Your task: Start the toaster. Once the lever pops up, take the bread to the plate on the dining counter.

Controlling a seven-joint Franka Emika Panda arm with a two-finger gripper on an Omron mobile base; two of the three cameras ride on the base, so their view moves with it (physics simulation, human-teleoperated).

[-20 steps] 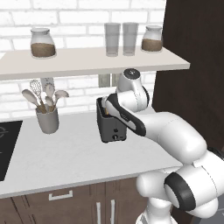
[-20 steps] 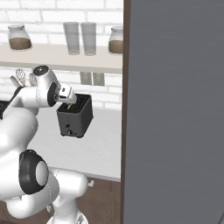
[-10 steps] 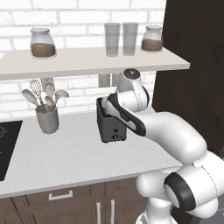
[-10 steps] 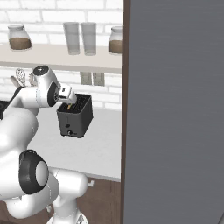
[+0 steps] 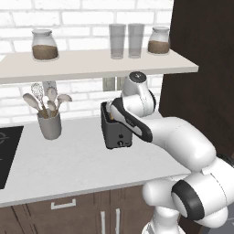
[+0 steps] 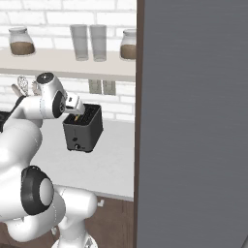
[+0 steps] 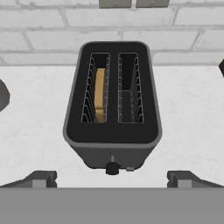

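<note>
The toaster (image 7: 113, 100) stands on the white counter (image 5: 68, 160) against the brick wall, its two slots facing up: the bread (image 7: 100, 94) sits upright in the left slot as the hand view shows it, and the other slot holds nothing but its wire guides. One small round knob (image 7: 112, 168) sits low on the toaster's front. To the toaster's left in the left base view, a grey utensil cup (image 5: 49, 124) holds a whisk and several spoons; they overlap too much for an exact count. On the shelf (image 5: 91, 64) above stand two lidded jars (image 5: 44, 45) with brown contents in their lower half, one at each end, and two clear glasses (image 5: 117, 40) side by side between them. A black cooktop (image 5: 7, 155) lies at the counter's left edge. The arm reaches forward from the base, bent at the elbow, with the hand above the toaster looking down on it. The gripper (image 7: 113, 178) is spread wide, its two dark fingertips (image 7: 41, 178) far apart at either side of the toaster's front, touching nothing and holding nothing.
</note>
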